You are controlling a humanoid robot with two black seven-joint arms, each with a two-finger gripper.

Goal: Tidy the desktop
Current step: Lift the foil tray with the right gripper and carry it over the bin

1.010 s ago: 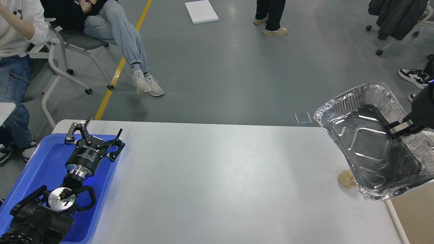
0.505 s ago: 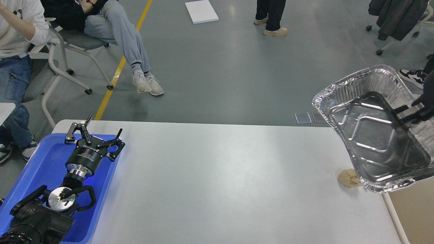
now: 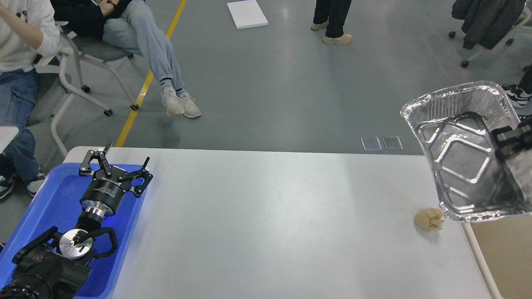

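Observation:
The white desktop (image 3: 270, 216) fills the lower middle of the head view. A crumpled brown paper ball (image 3: 429, 219) lies on it near the right edge. My right gripper (image 3: 508, 138) comes in from the right edge and is shut on the rim of a silver foil tray (image 3: 461, 162). It holds the tray tilted in the air over the table's right end, just above and right of the ball. My left gripper (image 3: 118, 164) is open and empty above the blue plastic tray (image 3: 45, 203) at the left end.
A beige bin (image 3: 507, 257) sits beside the table's right edge, below the foil tray. People on wheeled chairs (image 3: 75, 54) are beyond the far left corner. A person's feet (image 3: 332, 33) stand on the grey floor behind.
My right gripper has carried the foil tray up and to the right, off the paper ball, which now shows fully. The left arm has not moved.

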